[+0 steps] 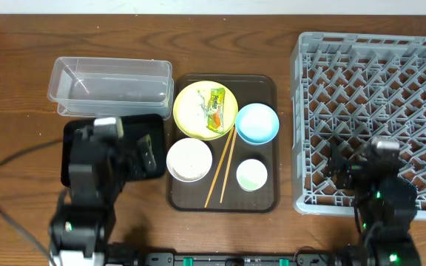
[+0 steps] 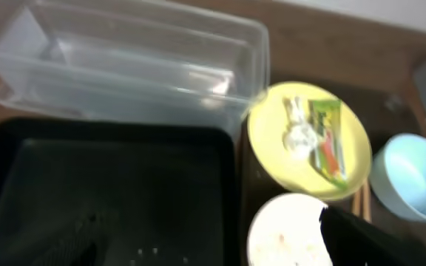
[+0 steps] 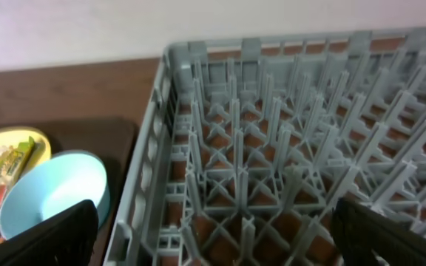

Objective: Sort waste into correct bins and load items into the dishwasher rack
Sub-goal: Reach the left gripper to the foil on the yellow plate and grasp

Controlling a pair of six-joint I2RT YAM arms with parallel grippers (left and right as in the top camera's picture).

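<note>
A yellow plate [image 1: 205, 109] carries the yellow-green wrapper [image 2: 326, 140] and a crumpled white scrap [image 2: 296, 129]. Beside it on the brown serving tray [image 1: 265, 199] are the light blue bowl [image 1: 257, 123], white bowl [image 1: 189, 159], small pale cup [image 1: 251, 174] and two chopsticks [image 1: 220, 168]. The clear tub [image 1: 109, 81] lies behind the black tray [image 2: 109, 185]. My left gripper [image 2: 205, 251] hangs open over the black tray's right part, holding nothing. Open and holding nothing too, my right gripper [image 3: 220, 244] is above the front-left corner of the grey dishwasher rack [image 1: 376, 111].
The rack's left wall [image 3: 150, 185] rises close beside the blue bowl [image 3: 54, 192]. My left arm [image 1: 87, 185] covers part of the black tray. A black cable [image 1: 6, 199] curves over the wooden table at the front left.
</note>
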